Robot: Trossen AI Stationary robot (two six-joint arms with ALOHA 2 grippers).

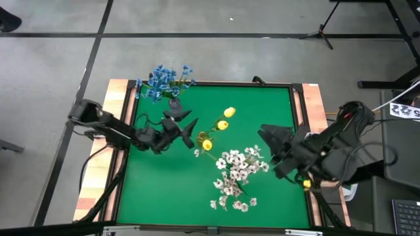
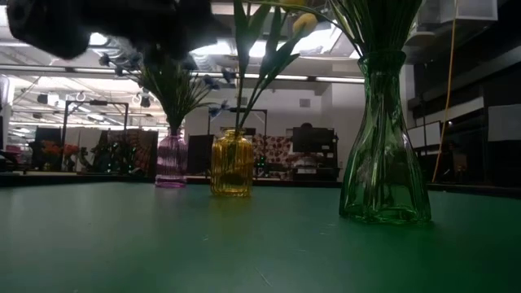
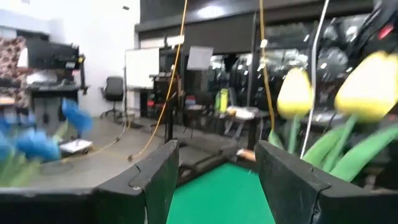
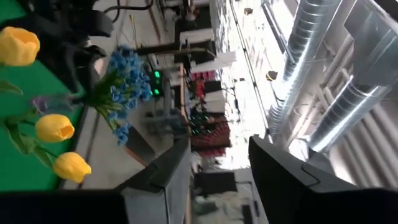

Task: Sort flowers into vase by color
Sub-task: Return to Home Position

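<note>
Three bunches of flowers stand upright in vases on the green table. The blue blossoms (image 1: 164,80) fill a purple vase (image 2: 171,159) at the far left. The yellow buds (image 1: 220,124) stand in an amber vase (image 2: 232,163) at the middle. The white blossoms (image 1: 236,174) stand in a tall green vase (image 2: 383,142) nearer the front. My left gripper (image 1: 189,132) hangs open just left of the yellow buds (image 3: 367,87), with nothing between its fingers. My right gripper (image 1: 270,145) is open and empty, raised to the right of the white blossoms.
A wooden frame (image 1: 118,118) borders the green mat on the left and right. Bare mat (image 1: 164,190) lies at the near left. Cables and the right arm's base (image 1: 348,151) crowd the right edge.
</note>
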